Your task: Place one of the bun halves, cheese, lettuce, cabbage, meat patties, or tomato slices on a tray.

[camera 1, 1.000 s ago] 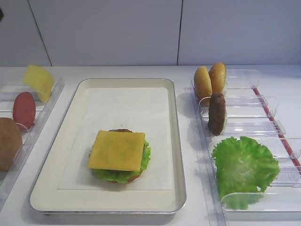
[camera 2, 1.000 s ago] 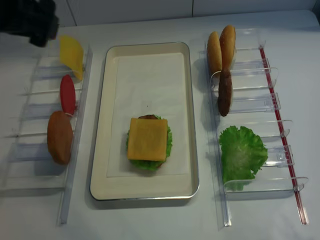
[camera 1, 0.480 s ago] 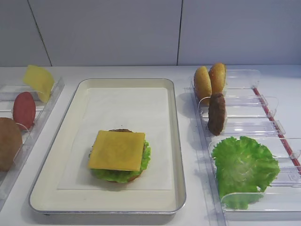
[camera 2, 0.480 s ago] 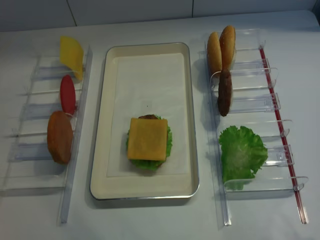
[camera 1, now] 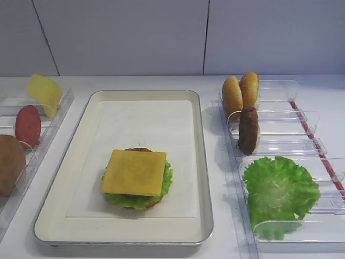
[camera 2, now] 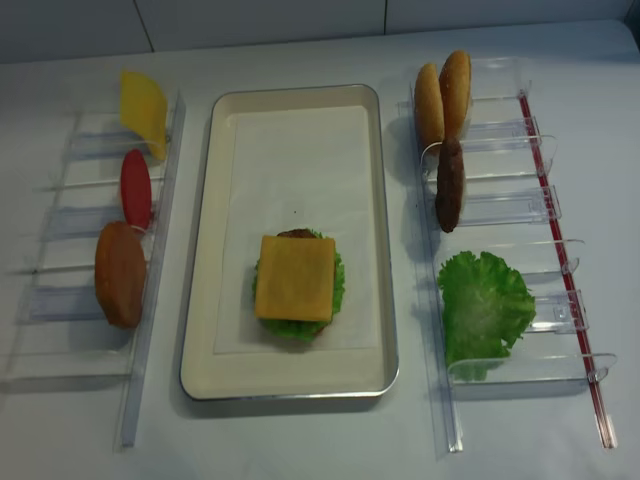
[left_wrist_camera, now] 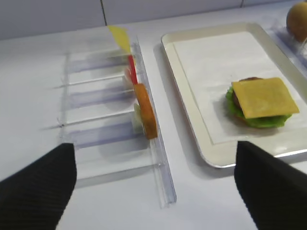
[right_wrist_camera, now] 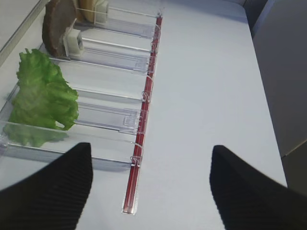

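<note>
The silver tray (camera 1: 202, 162) (camera 2: 200, 250) holds a stack topped by an orange-yellow cheese slice (camera 1: 133, 172) (camera 2: 295, 278) (left_wrist_camera: 264, 97), with lettuce and a patty edge showing beneath. In the right bins stand two bun halves (camera 1: 241, 93), one meat patty (camera 1: 248, 129) (right_wrist_camera: 57, 26) and loose lettuce (camera 1: 280, 191) (right_wrist_camera: 43, 93). A tomato slice (camera 1: 27, 125) (camera 2: 135, 188) stands in the left rack. My left gripper (left_wrist_camera: 154, 143) is open, empty, near the left rack. My right gripper (right_wrist_camera: 151, 145) is open, empty, beside the right bins. Neither shows in the high views.
A pale lemon-yellow slice (camera 1: 45, 93) (camera 2: 143, 110) leans at the far end of the left rack. A round orange-brown piece (camera 2: 120, 273) (left_wrist_camera: 145, 116) stands nearer in that clear rack (left_wrist_camera: 163, 191). A red strip (right_wrist_camera: 139, 167) edges the right bins.
A dark arm at the top left of the overhead view a second ago has left that view. The food and the tray have not moved.
</note>
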`<state>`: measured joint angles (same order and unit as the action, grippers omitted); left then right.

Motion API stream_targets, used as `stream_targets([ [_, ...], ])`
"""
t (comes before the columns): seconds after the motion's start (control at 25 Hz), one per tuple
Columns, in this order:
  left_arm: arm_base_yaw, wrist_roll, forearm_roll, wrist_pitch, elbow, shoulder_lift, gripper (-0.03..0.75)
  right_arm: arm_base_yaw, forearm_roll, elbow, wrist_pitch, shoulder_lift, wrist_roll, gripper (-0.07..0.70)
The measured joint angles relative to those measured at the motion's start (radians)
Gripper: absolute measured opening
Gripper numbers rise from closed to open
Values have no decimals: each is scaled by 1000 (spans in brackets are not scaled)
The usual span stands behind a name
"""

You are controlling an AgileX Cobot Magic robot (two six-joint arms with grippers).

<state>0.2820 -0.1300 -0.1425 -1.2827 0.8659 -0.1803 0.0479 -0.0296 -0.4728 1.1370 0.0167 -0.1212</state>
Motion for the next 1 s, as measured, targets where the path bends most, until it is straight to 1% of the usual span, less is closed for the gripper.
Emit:
stream_targets([
  [0.24, 0, -7, 31, -2, -270, 181, 636, 0, 0, 0, 0, 0, 0, 523],
  [0.32, -1, -7, 53, -8, -325, 194, 636, 0, 0, 0, 0, 0, 0, 523],
  [0.4, -1, -5, 52, 15, -341, 196, 632, 0, 0, 0, 0, 0, 0, 523],
  [0.48, -1, 4, 48, 63, -365, 198, 624, 0, 2, 0, 0, 0, 0, 523],
  [0.52, -1, 19, 54, 75, -373, 198, 622, 0, 2, 0, 0, 0, 0, 523],
  [0.64, -1, 57, 78, 88, -375, 198, 614, 0, 2, 0, 0, 0, 0, 523],
  [1.0, -1, 73, 80, 96, -375, 198, 595, 0, 2, 0, 0, 0, 0, 523],
])
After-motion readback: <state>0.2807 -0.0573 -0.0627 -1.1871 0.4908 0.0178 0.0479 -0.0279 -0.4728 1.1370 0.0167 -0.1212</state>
